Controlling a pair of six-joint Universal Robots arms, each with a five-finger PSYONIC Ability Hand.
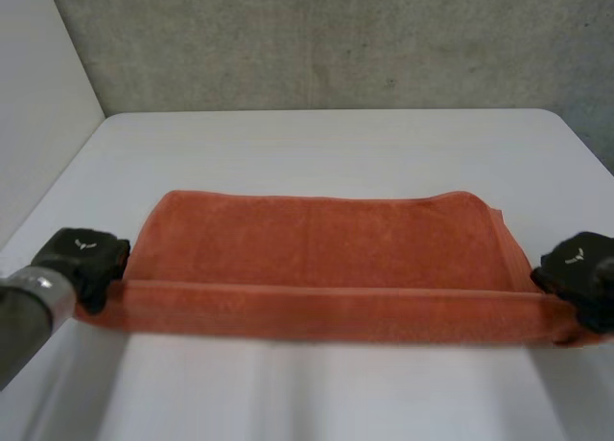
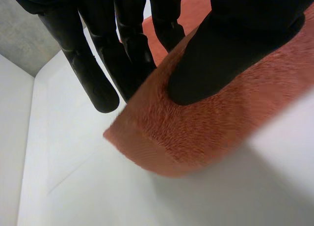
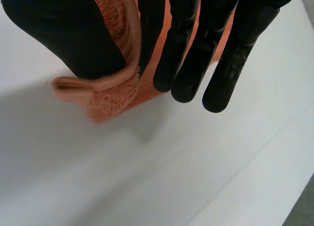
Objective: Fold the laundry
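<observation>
Towel: the orange terry-cloth towel (image 1: pixel 317 240) lies across the middle of the white table (image 1: pixel 326 144). Its near long edge is raised off the surface as a taut band strung between the two hands.
Left hand: the left hand (image 1: pixel 82 259) has the near left corner. In the left wrist view the thumb (image 2: pixel 235 49) presses down on the pile and the fingers (image 2: pixel 98 69) run underneath, a firm pinch on the cloth.
Right hand: the right hand (image 1: pixel 580 273) has the near right corner. In the right wrist view the thumb (image 3: pixel 64 34) clamps the bunched corner against one finger, and the other fingers (image 3: pixel 196 59) hang straight beside it.
Risk, slip: the right-hand pinch looks shallow and close to the corner's tip, so a quick pull could tug the cloth free.
Risk, skew: if one hand travels ahead of the other, the fold will likely land crooked with its corners mismatched.
Risk, drag: carried too low, the raised edge could rake the layer beneath and wrinkle it.
Edges: the far long edge lies flat and fairly straight. Layers show at the right end, so it looks already doubled.
Room: there is bare table beyond the far edge, up to the grey concrete wall (image 1: pixel 336 38). There is open surface in front too, so a fold away from the robot looks unobstructed.
</observation>
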